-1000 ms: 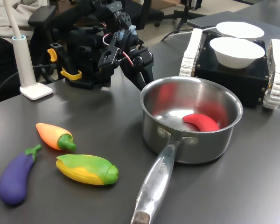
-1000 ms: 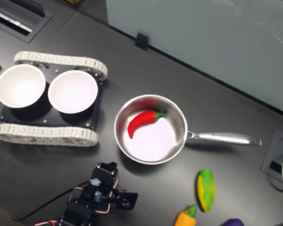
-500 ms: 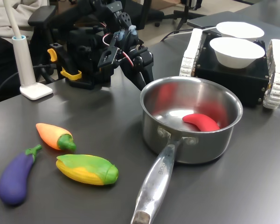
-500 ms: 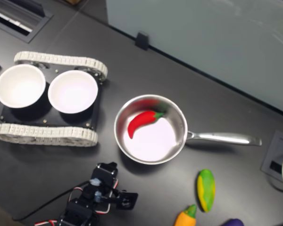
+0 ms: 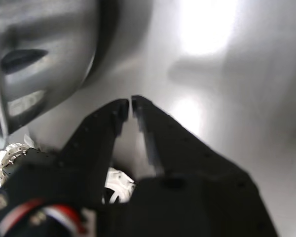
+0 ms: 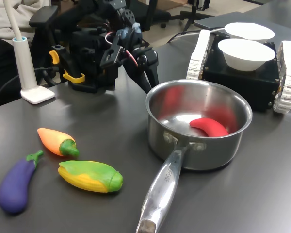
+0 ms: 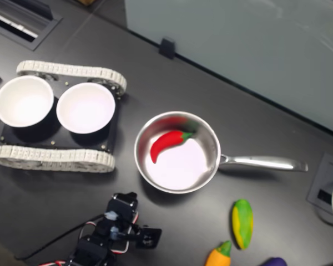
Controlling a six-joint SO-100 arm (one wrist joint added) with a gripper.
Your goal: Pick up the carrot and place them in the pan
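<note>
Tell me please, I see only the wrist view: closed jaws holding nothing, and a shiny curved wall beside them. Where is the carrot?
Observer: The carrot lies on the table, toward the first exterior view's left, well apart from the gripper, which hangs by the pan's far side.
Operator: Does something lie close to the carrot?
Observer: Yes. A corn and a purple eggplant lie just next to it, nearer the camera in the first exterior view.
Operator: Is the pan empty?
Observer: No. The pan holds a red pepper toy.
</note>
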